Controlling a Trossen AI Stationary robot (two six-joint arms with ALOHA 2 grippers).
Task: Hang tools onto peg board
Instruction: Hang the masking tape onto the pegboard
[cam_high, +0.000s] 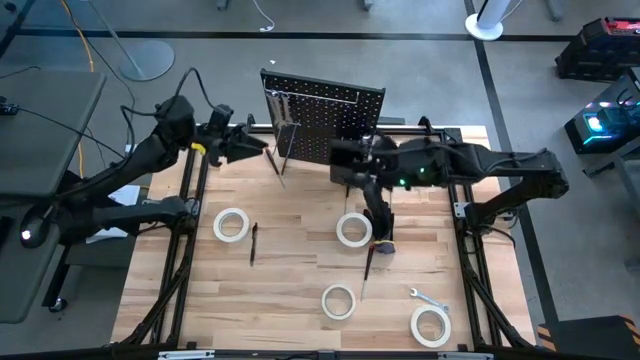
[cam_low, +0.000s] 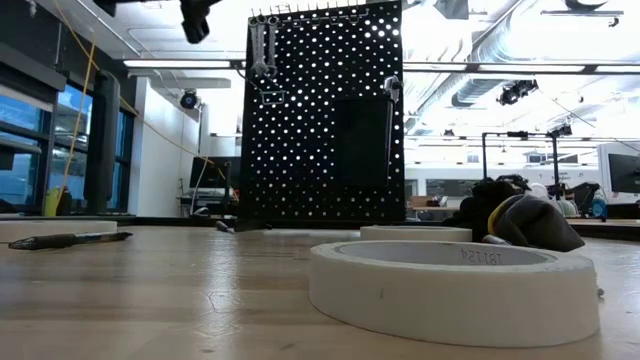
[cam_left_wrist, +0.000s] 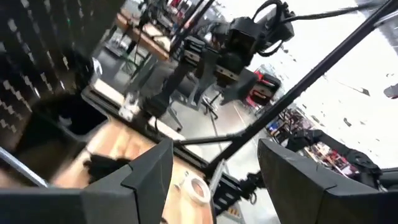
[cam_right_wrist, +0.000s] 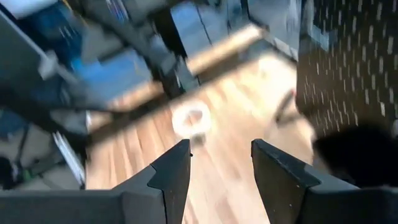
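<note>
Wooden table (cam_high: 300, 255) as landmark. Left of it: grey cart (cam_high: 40, 120) with cables. Beyond its far edge: white fan base (cam_high: 487, 28). Right: lit blue electronics (cam_high: 597, 125).

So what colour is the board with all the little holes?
Black, the peg board; clearest in the low view.

Only text: small dark printed digits on the inner wall of the nearest white tape roll (cam_low: 455, 290) in the low view, seen reversed, too small to read for certain. Nothing else legible in any view.
</note>
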